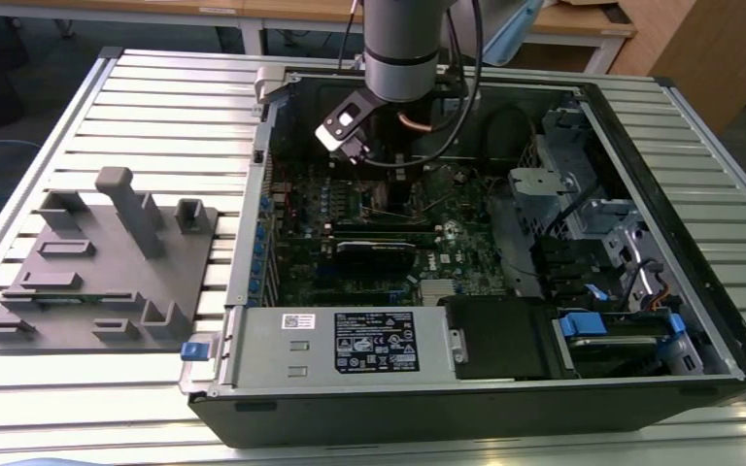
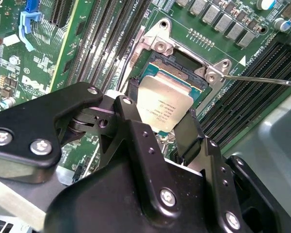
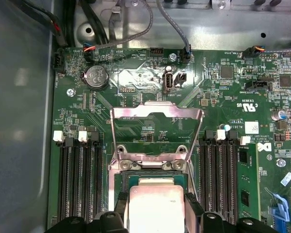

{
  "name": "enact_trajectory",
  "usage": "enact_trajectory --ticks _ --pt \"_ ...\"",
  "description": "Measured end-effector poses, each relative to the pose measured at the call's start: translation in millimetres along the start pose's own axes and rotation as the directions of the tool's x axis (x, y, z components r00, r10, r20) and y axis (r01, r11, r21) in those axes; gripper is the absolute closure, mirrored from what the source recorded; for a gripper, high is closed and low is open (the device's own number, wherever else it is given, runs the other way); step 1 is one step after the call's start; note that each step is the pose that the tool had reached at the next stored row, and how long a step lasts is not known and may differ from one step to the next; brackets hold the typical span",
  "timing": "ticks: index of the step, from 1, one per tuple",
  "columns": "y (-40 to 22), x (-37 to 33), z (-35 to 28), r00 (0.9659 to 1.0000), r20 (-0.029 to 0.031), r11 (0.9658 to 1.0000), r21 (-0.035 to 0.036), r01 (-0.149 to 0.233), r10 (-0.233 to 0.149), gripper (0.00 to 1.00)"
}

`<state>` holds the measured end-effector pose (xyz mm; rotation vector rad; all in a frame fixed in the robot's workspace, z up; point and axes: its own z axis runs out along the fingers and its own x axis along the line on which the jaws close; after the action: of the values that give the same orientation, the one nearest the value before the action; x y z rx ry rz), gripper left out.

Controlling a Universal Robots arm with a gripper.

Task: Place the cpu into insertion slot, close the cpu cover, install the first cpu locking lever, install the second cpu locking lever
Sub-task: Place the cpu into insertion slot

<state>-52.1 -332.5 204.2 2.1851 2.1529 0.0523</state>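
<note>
**Exterior view:** one grey cylindrical arm point(image 1: 399, 49) descends vertically into an open black computer case point(image 1: 477, 413) on a ribbed metal table point(image 1: 152, 97).

**Second wrist view:** the gripper point(image 2: 160, 109), with two matte black fingers point(image 2: 136, 131), is clamped on opposite edges of the cpu point(image 2: 167, 94). The cpu is a flat square with a dull silver top, held just over the dark-centred insertion slot point(image 2: 182, 60). One thin wire lever point(image 2: 262, 80) extends away from the socket's rim.

**First wrist view:** the cpu cover point(image 3: 156, 110), one thin silvery windowed frame, stands open beyond the cpu, between two banks of long black memory slots point(image 3: 214, 174).
</note>
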Motion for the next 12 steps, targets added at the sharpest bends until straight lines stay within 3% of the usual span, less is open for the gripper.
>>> enact_trajectory --ticks 12 --pt "-0.4 0.0 0.6 0.9999 -0.0015 0.9999 -0.0003 0.010 -0.010 0.46"
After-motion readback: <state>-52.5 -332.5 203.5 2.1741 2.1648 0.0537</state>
